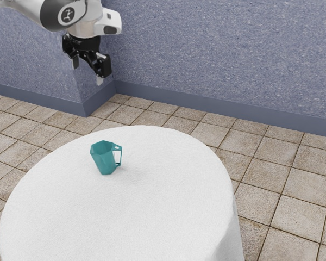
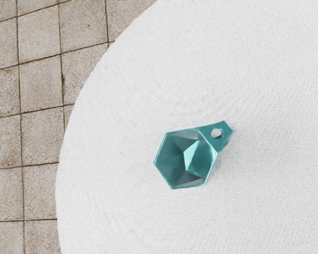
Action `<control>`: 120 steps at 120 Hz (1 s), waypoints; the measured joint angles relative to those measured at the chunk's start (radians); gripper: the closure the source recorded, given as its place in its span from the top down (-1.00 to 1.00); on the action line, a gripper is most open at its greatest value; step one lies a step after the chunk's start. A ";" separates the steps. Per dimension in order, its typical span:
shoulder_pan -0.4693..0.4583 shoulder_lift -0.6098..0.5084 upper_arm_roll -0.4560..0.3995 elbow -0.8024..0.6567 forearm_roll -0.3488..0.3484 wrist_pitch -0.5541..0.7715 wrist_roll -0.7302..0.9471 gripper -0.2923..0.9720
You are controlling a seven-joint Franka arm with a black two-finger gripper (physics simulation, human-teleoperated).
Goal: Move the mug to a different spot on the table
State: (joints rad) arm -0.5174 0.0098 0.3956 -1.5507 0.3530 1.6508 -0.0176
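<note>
Exterior camera oblique, farther off, wrist camera straight down, both sharing mug (image 1: 105,156)

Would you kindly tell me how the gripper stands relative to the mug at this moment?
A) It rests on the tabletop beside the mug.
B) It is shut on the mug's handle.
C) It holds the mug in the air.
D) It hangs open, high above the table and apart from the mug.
D: in the exterior view the gripper hangs open and empty, high above the table, while the mug stands upright on the tabletop.
</note>
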 joint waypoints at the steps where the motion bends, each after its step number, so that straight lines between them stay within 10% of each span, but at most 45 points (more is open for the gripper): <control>1: -0.004 0.004 0.001 0.000 0.000 0.001 0.000 0.54; 24: -0.079 0.098 0.021 -0.052 -0.011 0.027 -0.008 0.54; 62: 0.044 0.188 0.022 -0.153 -0.154 0.099 0.045 0.54; 120: 0.122 0.325 0.011 -0.155 -0.330 0.158 0.558 0.54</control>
State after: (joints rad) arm -0.3950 0.3350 0.4065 -1.7053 0.0234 1.8085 0.5408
